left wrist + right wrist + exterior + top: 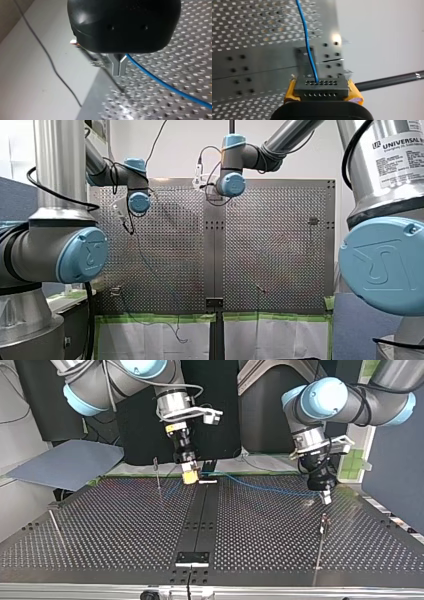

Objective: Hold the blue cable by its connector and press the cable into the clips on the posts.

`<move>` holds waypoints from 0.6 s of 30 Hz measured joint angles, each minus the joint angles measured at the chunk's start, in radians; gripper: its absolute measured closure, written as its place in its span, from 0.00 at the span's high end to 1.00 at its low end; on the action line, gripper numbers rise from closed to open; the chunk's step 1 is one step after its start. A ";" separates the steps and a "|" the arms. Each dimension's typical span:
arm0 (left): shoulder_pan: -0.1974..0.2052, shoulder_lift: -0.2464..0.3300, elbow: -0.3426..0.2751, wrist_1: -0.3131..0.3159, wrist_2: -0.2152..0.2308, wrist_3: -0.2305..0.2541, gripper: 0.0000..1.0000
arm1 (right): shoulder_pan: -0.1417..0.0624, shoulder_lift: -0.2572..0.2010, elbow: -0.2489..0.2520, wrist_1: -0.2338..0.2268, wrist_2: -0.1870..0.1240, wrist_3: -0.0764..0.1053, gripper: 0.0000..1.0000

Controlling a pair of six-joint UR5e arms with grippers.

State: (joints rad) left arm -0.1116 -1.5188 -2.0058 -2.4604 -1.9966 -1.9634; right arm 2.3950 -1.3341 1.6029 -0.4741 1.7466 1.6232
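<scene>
A dark grey connector (322,86) sits between the yellow pads (290,92) of my right gripper (322,90), which is shut on it. The blue cable (308,47) leaves the connector and runs ahead over the perforated plate. In the top view my right gripper (190,476) hangs at the table's far edge by the centre strip. From there the blue cable (260,487) stretches to my left gripper (325,496). Its metal fingers (119,67) are shut on the blue cable (160,82). A thin post (324,522) stands just in front of my left gripper.
Two more thin posts (156,467) (54,522) stand at the top view's left. A black bracket (192,558) lies on the centre strip near the front edge. A dark sheet (65,462) lies beyond the table's left corner. A thin black wire (50,60) hangs past the table edge.
</scene>
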 joint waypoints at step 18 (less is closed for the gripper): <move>0.043 0.112 0.012 -0.154 0.045 -0.015 0.00 | 0.012 0.054 -0.117 0.067 -0.070 0.005 0.00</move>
State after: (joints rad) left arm -0.0686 -1.4066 -1.9943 -2.6145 -1.9518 -1.9788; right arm 2.4072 -1.2798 1.4863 -0.4068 1.6762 1.6282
